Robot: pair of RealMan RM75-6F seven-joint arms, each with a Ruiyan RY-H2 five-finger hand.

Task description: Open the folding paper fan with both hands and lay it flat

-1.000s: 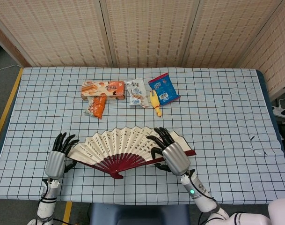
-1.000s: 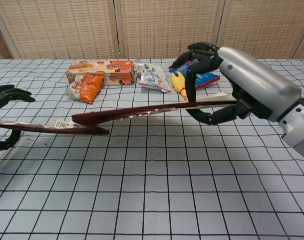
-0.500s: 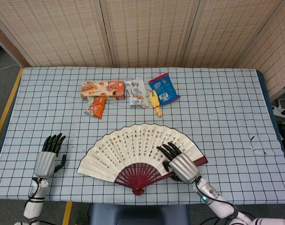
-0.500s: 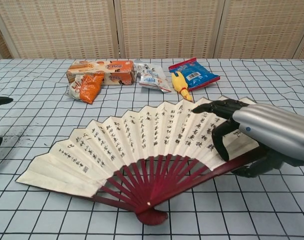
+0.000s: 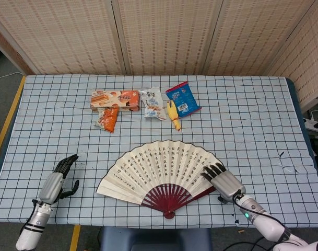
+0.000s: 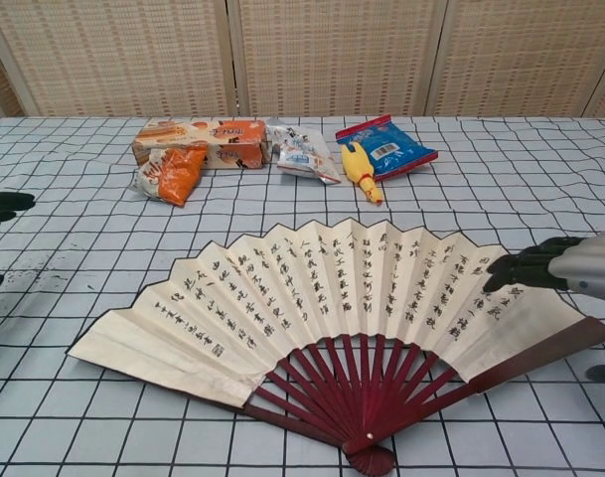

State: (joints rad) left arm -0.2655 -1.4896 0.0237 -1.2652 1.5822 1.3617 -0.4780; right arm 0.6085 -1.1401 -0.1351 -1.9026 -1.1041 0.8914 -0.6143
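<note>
Cream paper fan with dark red ribs [image 5: 161,170] lies spread flat near the tabletop's [image 5: 252,125] front edge — right robot hand [image 5: 225,181] at its right end, left robot hand [image 5: 57,179] apart, both empty, fingers loose.

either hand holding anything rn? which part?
Left hand holds nothing, apart from the fan. Right hand sits at the fan's right end guard; fingertips over the paper edge, actual grip cannot be told.

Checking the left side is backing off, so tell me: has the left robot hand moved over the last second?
Yes. In the head view the left robot hand has drawn back toward the table's near edge, leaving the fan.
</note>
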